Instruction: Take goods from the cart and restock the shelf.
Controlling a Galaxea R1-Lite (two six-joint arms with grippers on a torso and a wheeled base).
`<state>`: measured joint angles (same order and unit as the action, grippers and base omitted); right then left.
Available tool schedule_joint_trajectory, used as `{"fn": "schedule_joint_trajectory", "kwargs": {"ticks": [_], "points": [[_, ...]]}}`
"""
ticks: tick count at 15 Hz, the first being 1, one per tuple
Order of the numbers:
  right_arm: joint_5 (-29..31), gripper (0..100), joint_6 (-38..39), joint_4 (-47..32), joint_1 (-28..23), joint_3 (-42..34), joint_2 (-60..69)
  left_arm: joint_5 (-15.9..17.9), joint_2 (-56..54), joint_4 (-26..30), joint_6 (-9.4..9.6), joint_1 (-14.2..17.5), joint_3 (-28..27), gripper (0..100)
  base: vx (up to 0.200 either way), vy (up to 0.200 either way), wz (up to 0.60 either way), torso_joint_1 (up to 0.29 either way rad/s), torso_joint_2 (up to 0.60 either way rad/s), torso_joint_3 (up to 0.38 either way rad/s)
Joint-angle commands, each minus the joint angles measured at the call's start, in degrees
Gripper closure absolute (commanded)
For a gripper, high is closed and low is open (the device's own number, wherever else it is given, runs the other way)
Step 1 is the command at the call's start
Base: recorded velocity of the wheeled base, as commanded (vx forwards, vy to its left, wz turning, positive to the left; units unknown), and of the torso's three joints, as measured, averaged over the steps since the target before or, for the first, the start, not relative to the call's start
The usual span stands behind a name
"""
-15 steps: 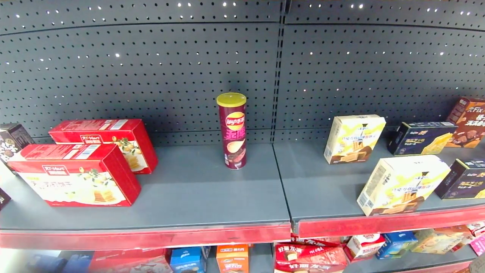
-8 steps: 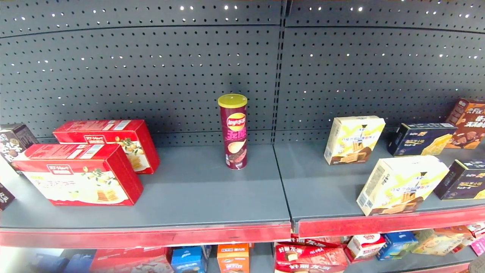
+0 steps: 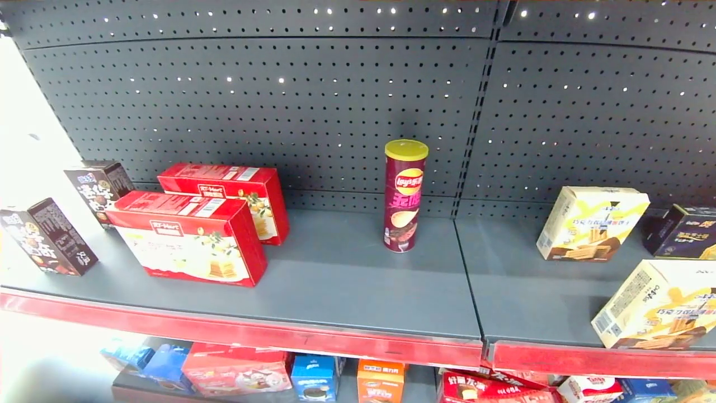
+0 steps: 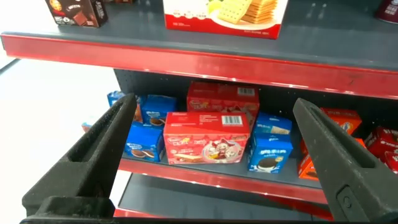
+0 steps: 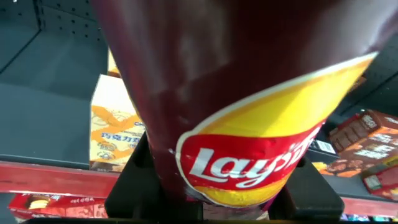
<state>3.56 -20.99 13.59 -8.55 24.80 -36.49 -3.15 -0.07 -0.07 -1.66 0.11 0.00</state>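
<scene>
Right wrist view: our right hand clamped a maroon chip can before the shelf. We noted the left hand spread wide, facing the lower shelf; a second can stood upright on the shelf.

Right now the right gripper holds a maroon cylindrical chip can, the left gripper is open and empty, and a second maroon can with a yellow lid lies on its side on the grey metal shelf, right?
Not quite: the second maroon can with the yellow lid stands upright on the grey metal shelf, as the head view shows. The rest holds.
</scene>
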Motion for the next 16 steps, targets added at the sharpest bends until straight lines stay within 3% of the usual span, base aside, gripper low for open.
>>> {"fn": "schedule_joint_trajectory", "kwargs": {"ticks": [1, 16], "points": [[0.04, 100, -0.01, 0.03, 0.02, -0.01, -0.08, -0.02, 0.07, -0.01, -0.01, 0.07, 0.00, 0, 0.000, 0.000, 0.00, 0.000, 0.00, 0.000], [-0.22, 100, -0.37, -0.06, 0.02, -0.19, 1.59, -0.11, 0.07, -0.01, -0.01, 0.07, 0.00, 0, 0.000, 0.000, -0.04, 0.000, 0.00, 0.000]]}}
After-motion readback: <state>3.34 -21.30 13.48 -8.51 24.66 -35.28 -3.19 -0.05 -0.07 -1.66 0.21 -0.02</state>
